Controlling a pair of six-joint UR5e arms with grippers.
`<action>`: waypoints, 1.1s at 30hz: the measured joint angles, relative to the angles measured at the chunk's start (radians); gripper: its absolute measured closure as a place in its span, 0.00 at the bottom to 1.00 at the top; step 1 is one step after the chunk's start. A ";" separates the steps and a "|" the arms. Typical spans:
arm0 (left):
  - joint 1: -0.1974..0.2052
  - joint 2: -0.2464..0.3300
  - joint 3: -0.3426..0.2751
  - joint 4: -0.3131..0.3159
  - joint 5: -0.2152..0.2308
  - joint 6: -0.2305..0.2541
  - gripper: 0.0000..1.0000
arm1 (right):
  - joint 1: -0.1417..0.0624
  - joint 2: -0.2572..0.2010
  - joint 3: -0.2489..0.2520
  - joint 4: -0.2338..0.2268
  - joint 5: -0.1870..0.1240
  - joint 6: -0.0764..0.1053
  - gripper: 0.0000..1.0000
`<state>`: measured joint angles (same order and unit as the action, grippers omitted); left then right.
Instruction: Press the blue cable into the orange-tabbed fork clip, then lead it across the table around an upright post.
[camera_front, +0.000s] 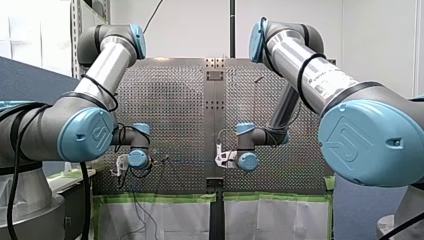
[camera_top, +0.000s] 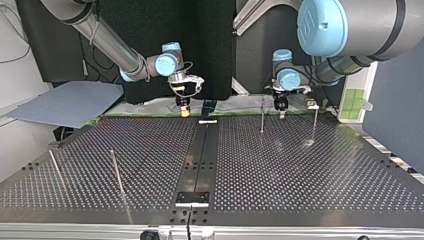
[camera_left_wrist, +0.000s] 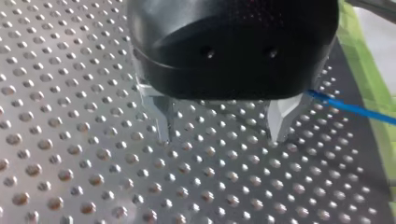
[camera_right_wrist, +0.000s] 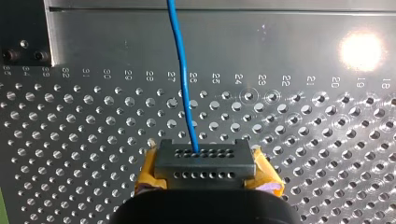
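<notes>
Right gripper (camera_right_wrist: 198, 156), yellow pads showing, is pinching the blue cable (camera_right_wrist: 182, 70), which is running straight ahead over the perforated surface (camera_right_wrist: 70, 140). Left gripper (camera_left_wrist: 224, 126) is hanging spread wide just above the surface, holding nothing. Cable is passing just beside one metal finger (camera_left_wrist: 280, 119). Upright post (camera_top: 262, 116) is standing near the left gripper.

cable (camera_right_wrist: 181, 70) blue | table (camera_right_wrist: 303, 140) silver, dotted | my right tool (camera_right_wrist: 203, 163) pads (camera_right_wrist: 267, 173) yellow, seemingly
</notes>
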<state>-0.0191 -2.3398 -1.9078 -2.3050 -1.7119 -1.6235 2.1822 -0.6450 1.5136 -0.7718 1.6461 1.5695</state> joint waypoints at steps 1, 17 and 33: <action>0.000 0.000 0.000 -0.012 -0.004 -0.006 0.00 | 0.000 0.000 0.000 0.000 0.000 0.000 1.00; 0.004 0.026 -0.111 -0.041 0.119 -0.023 0.00 | 0.000 0.001 0.000 0.003 0.000 0.000 1.00; -0.010 0.168 -0.274 0.039 0.191 -0.051 0.00 | 0.000 0.000 0.000 0.013 0.000 0.000 1.00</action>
<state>-0.0292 -2.1717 -2.1813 -2.2656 -1.5204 -1.6749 2.1822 -0.6446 1.5137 -0.7593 1.6461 1.5696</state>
